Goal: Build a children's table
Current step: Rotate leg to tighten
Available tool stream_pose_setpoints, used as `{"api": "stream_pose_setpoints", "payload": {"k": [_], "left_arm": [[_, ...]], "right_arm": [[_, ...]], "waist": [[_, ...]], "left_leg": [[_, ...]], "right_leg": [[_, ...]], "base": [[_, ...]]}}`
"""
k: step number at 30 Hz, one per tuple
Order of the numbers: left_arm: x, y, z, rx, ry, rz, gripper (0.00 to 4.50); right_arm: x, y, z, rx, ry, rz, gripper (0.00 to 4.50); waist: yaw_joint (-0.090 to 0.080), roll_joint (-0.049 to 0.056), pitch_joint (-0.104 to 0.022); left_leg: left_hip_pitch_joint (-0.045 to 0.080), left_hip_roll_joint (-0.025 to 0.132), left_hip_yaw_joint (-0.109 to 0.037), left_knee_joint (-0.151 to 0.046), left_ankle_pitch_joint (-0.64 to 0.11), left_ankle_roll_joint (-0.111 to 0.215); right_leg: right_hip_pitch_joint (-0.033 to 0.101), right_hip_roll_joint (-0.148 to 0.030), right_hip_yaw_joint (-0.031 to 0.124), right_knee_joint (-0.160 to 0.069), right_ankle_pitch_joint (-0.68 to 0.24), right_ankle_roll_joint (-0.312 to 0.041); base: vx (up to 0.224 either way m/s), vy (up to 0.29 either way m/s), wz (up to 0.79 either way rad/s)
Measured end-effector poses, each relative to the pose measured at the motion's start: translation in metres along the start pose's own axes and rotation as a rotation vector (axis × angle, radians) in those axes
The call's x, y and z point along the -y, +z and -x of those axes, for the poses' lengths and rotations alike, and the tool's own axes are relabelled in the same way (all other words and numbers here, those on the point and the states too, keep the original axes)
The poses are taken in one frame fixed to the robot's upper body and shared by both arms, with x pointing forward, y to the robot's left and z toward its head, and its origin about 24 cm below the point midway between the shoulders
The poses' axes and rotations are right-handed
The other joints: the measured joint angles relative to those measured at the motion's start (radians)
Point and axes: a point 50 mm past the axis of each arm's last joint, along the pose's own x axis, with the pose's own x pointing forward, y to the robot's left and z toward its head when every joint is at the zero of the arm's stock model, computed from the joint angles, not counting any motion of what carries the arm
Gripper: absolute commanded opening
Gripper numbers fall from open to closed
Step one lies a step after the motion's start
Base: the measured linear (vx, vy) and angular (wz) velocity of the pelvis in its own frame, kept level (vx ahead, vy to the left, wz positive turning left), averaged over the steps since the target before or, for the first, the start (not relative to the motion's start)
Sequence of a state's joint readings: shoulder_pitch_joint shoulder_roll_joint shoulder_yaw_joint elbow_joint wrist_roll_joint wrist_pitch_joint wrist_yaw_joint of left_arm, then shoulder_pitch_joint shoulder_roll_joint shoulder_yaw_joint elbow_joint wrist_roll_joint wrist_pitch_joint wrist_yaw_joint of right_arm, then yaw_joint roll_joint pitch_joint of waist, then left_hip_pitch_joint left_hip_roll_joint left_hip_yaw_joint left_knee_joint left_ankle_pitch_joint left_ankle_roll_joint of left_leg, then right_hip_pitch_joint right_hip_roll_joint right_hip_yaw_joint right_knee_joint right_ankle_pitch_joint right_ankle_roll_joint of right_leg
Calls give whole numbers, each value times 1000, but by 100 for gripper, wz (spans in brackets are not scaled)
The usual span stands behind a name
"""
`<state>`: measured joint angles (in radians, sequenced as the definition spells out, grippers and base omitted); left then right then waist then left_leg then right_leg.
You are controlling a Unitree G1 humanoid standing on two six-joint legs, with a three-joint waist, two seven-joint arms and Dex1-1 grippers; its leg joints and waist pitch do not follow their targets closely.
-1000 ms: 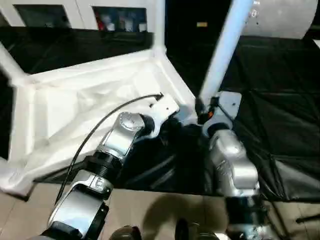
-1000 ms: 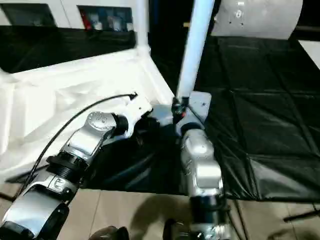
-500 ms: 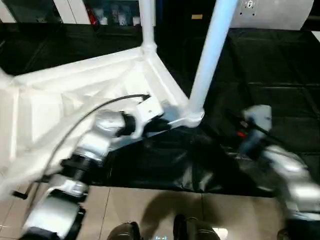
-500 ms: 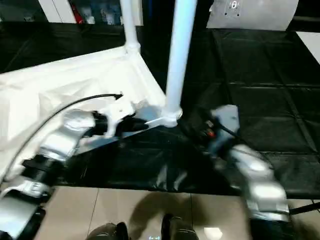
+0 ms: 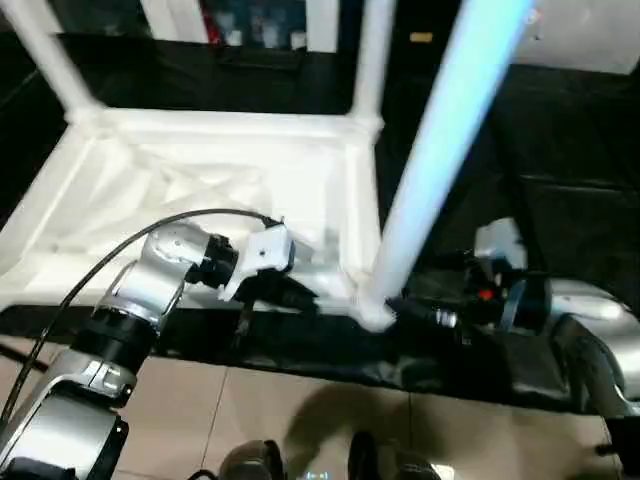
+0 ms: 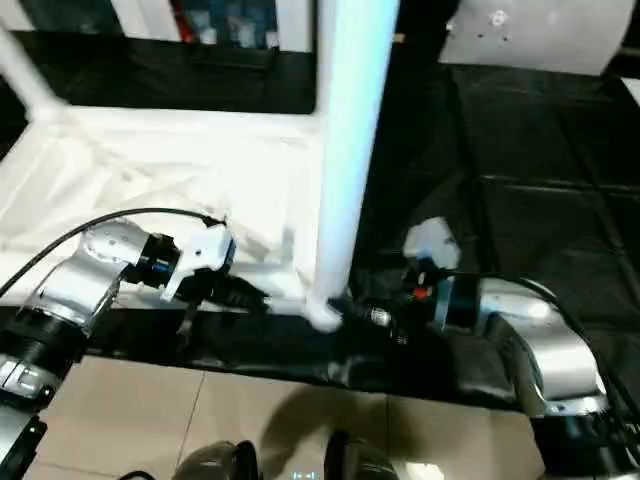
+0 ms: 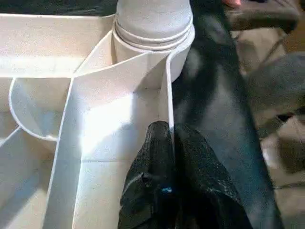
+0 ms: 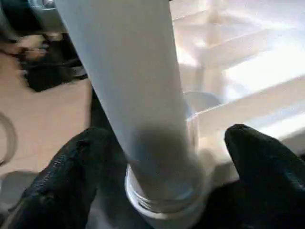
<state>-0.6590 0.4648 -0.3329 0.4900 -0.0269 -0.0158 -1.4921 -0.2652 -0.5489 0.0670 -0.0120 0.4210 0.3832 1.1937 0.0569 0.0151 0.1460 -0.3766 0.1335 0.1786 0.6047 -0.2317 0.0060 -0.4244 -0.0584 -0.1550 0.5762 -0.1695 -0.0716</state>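
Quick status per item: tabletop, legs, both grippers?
tabletop: upside down, ribbed underside up
near leg: upright in its corner socket
far legs: standing in their sockets
left gripper: shut on a tabletop rib
right gripper: open, fingers either side of the near leg

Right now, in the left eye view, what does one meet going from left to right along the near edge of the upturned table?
Left silver forearm → left claw, pinched on the table's rim → near corner leg standing in its socket → right claw → right silver forearm.
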Motion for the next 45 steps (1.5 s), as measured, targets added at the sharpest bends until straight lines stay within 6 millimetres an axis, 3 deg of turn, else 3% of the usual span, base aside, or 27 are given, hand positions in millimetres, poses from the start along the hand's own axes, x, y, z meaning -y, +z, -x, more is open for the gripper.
{"api": "stream_pose_setpoints", "payload": {"k": [6,8,14,20,27,36,40,42,43,45], "left_arm": [[-1,0,-2,-14,-43,-19,0],[-1,1,-3,-13,-46,-24,0],[-2,1,-3,-15,-50,-36,0],[-2,1,-3,-17,-52,-49,0],[-3,1,-3,-16,-45,-48,0],[-5,2,-9,12,-17,-5,0],[-8,0,-9,17,56,37,0],[-9,0,-10,8,84,55,0],[-10,-1,-11,2,109,74,0],[-12,0,-13,0,135,95,0]], "right_arm": [[7,-1,-9,-35,109,-27,367],[9,0,-10,-35,120,-27,333],[9,-2,-13,-56,178,-47,299],[13,1,-13,-64,203,-41,236],[14,3,-13,-73,208,-15,218],[7,-3,-12,-49,148,-50,214],[5,-6,-15,-8,23,-61,213],[5,-8,-18,7,-38,-63,212],[4,-10,-21,21,-89,-69,210],[5,-11,-24,31,-153,-66,207]], "waist": [[5,0,0],[9,0,0],[9,-1,0],[10,-1,0],[12,-2,-1],[29,-5,-2],[25,-6,-3],[22,-7,-2],[18,-8,-2],[5,-9,-1]], "left_leg": [[6,0,0,1,0,0],[6,0,0,1,0,-1],[5,0,0,1,0,-1],[5,0,0,2,0,-1],[6,0,0,3,0,-1],[8,0,0,4,0,-1],[11,0,0,3,6,-9],[19,0,0,1,7,-12],[26,0,0,-1,9,-15],[28,0,0,-4,7,-24]], "right_leg": [[7,0,0,0,0,0],[7,0,0,0,0,0],[6,0,0,1,0,0],[7,0,0,1,0,0],[7,0,-1,2,0,-1],[10,-1,0,2,0,-1],[13,0,0,2,1,3],[19,0,0,0,1,4],[25,0,-1,-1,1,4],[29,0,-2,-6,1,5]], "base": [[0,0,0],[0,0,0],[0,0,0],[0,0,0],[0,0,0],[0,0,0],[0,0,0],[0,0,0],[0,0,0],[0,0,0]]}}
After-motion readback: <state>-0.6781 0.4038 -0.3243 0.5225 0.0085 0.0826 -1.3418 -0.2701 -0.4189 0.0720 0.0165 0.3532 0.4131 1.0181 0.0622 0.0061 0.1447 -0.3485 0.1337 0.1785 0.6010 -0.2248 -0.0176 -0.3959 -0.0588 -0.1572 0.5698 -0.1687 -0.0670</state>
